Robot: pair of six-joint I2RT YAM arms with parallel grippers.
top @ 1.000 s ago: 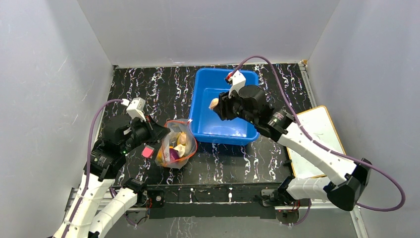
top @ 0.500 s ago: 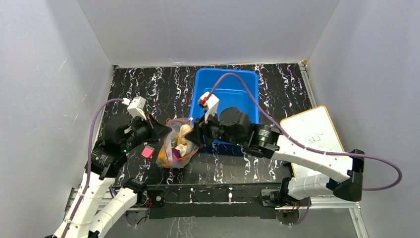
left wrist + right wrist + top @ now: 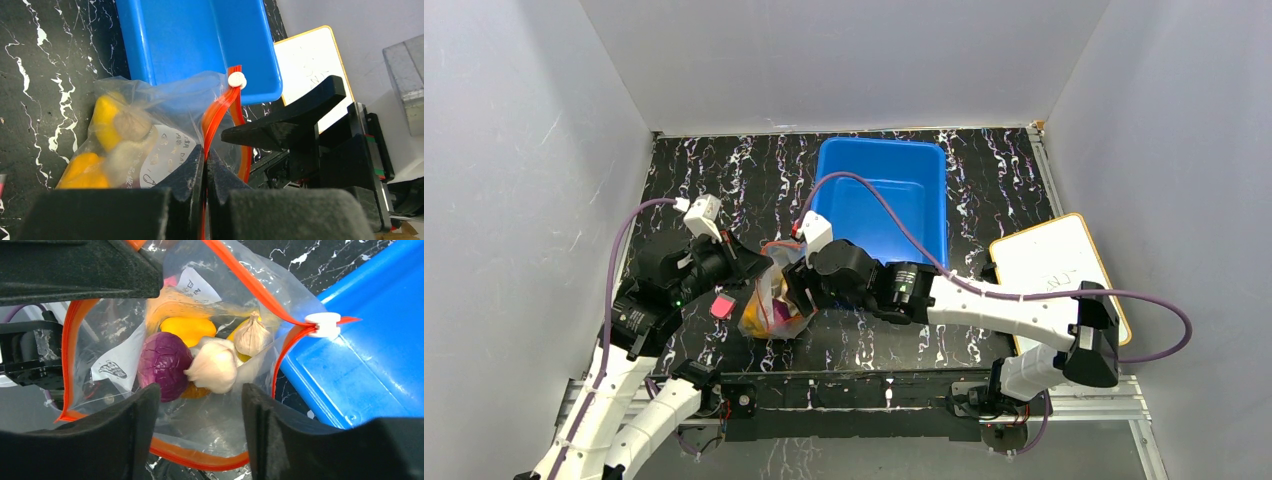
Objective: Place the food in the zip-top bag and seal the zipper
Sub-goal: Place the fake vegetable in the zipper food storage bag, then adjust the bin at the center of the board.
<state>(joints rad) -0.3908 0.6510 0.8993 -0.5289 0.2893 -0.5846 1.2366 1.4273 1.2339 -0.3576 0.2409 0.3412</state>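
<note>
Well, the zip-top bag (image 3: 774, 302) sits toward the front edge of the black marbled table (image 3: 724, 170), left of centre, with its far side just beside the near left corner of the blue bin (image 3: 879, 200). The left gripper (image 3: 205, 165) is clenched on the zipper (image 3: 250, 282), pinching the red-orange strip so the mouth gapes open. The right gripper (image 3: 200, 395) hangs right over that mouth with its fingers spread and nothing between them. Down inside lies the food: a purple piece (image 3: 164, 365), a white garlic bulb (image 3: 214, 367), a smaller beige one (image 3: 251, 337) and something yellow (image 3: 187, 327) beneath. To my eye the pouch is thin, crinkly film that looks floppy and slick. It would likely fold or slide away if squeezed on its wall, and the little foods look light and round enough to roll toward any side that tips. The strip seems the firmest part, so that is where I would take hold. I would keep one pinch where the left fingers have it and put the other at the white slider (image 3: 324, 324), which sits at the end of the strip next to the bin. Pulling the slider along needs the strip held taut, or the film may bunch in front of it.
</note>
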